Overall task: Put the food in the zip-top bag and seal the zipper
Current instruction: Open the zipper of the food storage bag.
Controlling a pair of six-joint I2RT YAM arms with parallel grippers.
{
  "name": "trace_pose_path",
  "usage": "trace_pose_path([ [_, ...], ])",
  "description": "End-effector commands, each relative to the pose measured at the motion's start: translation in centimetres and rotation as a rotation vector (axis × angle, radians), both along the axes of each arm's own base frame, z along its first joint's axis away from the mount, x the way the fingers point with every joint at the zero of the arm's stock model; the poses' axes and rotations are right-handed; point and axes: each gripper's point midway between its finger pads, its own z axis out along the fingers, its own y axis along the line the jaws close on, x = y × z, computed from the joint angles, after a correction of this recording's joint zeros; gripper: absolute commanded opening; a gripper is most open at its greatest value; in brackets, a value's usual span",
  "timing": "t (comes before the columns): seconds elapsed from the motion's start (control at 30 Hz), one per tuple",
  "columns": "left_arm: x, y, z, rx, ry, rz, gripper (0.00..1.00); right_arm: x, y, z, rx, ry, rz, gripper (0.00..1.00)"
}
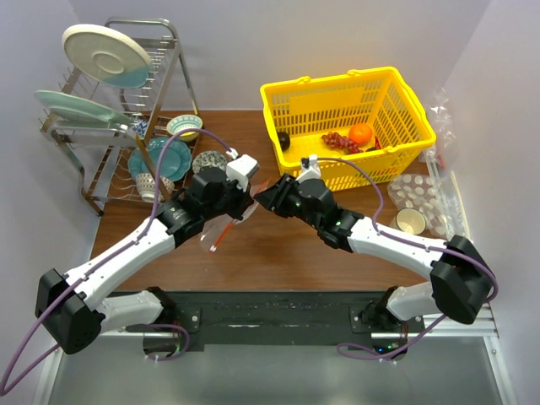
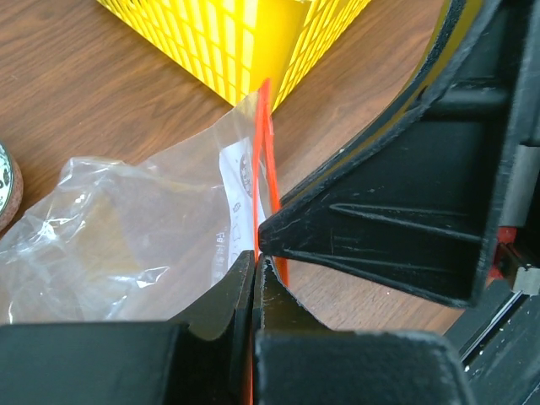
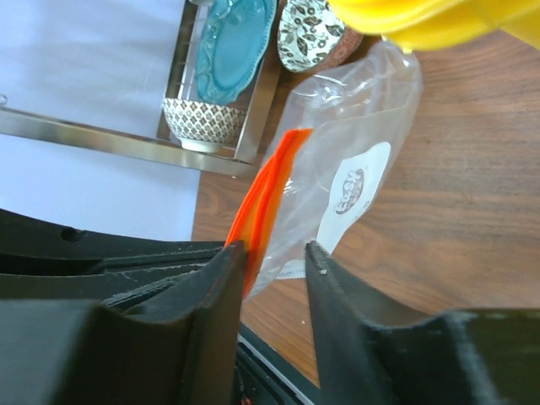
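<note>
The left gripper [image 2: 255, 268] clamps the zipper [image 2: 263, 143] while the half-open right gripper [image 3: 277, 253] straddles the bag [image 3: 367, 114] edge, likely to spread its mouth.

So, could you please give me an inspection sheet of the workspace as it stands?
Surface: brown wooden table, no spills seen.
Job's things: clear bag mid-table, no food inside; orange, grapes and dark fruit in the yellow basket.
Clutter: dish rack with plates and bowls, left; dimpled packaging, right.
Grippers: left gripper shut on the zipper; right gripper open, fingers either side of the bag's mouth.
Cables: purple cables hang in loops, no snag seen.
Surroundings: pale walls, nothing else seen.
</note>
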Motion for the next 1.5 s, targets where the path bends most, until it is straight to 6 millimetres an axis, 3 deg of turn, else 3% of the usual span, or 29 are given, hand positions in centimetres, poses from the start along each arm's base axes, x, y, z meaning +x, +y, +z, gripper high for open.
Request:
trace_pose_path([
  [0.0,0.3,-0.2,2.2,-0.052,-0.081,-0.004,0.0,0.8,0.0,1.9,0.023,-0.022,-0.042,0.3],
  [0.13,0.8,0.8,2.6,-0.036,-0.106,0.054,0.0,0.7,-0.5,1.6,0.003,-0.02,-0.055,0.19],
  [0.37,1.5,2.7,4.3,-0.028,-0.167,0.154,0.0,0.6,-2.1,-0.8,-0.1,0.001,-0.093,0.01],
  [0.53,1.3,2.8,4.8,0.015,-0.122,0.166,0.0,0.8,-4.1,-3.0,-0.22,-0.001,-0.143,0.0],
  [0.57,1.5,2.8,5.7,0.014,-0.129,0.173,0.0,1.0,-4.4,-3.4,-0.236,-0.002,-0.154,0.0],
  [0.63,1.4,3.1,5.1,0.069,-0.097,0.191,0.0,0.9,-5.1,-4.4,-0.277,0.005,-0.167,0.0],
  [0.77,1.3,2.8,6.5,0.089,-0.1,0.194,0.0,1.1,-5.9,-5.1,-0.325,0.003,-0.189,0.0],
  [0.93,0.7,0.8,7.6,0.018,-0.098,0.123,0.0,0.7,-4.1,-4.5,-0.304,-0.042,-0.085,0.22],
  [1.03,0.3,-0.8,7.9,-0.059,-0.086,0.066,0.0,0.4,-2.7,-4.4,-0.253,-0.047,-0.035,0.29],
  [1.13,0.2,-1.5,8.3,-0.118,-0.082,0.057,0.0,0.1,-1.6,-4.5,-0.218,-0.035,-0.003,0.29],
  [1.23,0.3,-1.7,9.0,-0.134,-0.095,0.063,0.0,-0.3,-1.1,-4.9,-0.193,-0.025,0.011,0.26],
  [1.3,0.6,-1.6,9.1,-0.128,-0.102,0.07,0.0,-0.5,-1.2,-5.2,-0.187,-0.018,0.01,0.17],
  [1.4,0.7,-1.8,8.2,-0.103,-0.084,0.063,0.0,-0.6,-1.8,-4.7,-0.197,-0.022,-0.006,0.0],
  [1.47,0.7,-1.8,7.3,-0.074,-0.054,0.058,0.03,-0.7,-2.4,-3.9,-0.2,-0.029,-0.018,0.0],
])
